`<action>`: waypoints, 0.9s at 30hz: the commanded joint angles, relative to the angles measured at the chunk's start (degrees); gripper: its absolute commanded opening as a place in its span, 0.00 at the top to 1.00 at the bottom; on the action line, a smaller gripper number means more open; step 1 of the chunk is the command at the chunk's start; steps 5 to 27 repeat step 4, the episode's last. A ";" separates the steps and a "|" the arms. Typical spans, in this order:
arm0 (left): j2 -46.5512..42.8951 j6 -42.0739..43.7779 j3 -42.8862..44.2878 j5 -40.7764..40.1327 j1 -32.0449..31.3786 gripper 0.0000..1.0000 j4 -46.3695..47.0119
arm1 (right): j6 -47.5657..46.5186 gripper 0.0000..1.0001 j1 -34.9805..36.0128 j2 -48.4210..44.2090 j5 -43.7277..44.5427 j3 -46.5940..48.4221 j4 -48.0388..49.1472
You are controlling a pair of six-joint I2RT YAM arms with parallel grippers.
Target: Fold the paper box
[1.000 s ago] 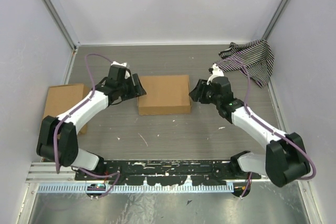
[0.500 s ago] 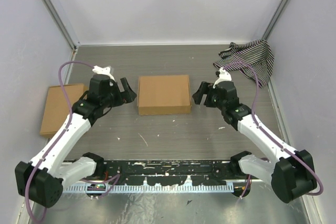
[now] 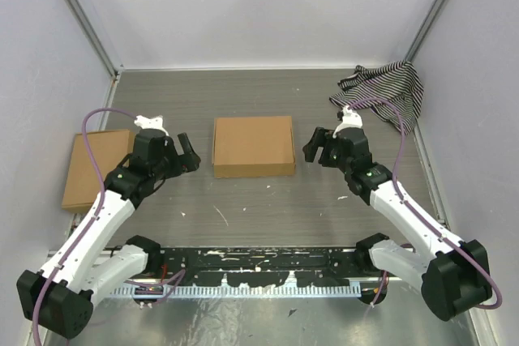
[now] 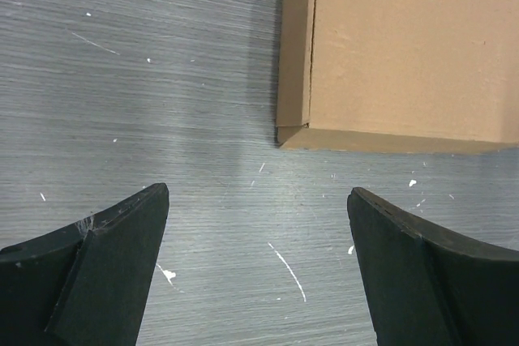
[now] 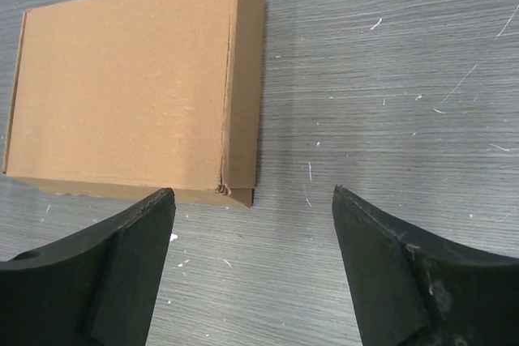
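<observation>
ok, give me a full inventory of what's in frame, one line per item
paper box: one, brown, closed up, middle of the table between the two grippers
second cardboard box: one, brown, at the table's left edge, partly under the left arm
cloth: one, black-and-white striped, crumpled in the far right corner
table: one, grey wood-grain with white flecks
left arm: one, white and black, purple cable
right arm: one, white and black, purple cable
left gripper: one, black, open, empty, just left of the box
right gripper: one, black, open, empty, just right of the box
</observation>
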 commanded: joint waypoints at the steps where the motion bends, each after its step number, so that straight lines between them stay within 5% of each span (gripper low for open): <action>1: -1.23 0.30 -0.45 -1.97 -0.11 0.02 -0.16 | -2.36 0.18 0.26 -3.17 -0.03 -1.76 3.37; 27: -1.61 0.29 -1.08 -2.19 -0.11 0.02 0.44 | -1.80 0.16 0.25 -4.06 2.35 -1.10 2.07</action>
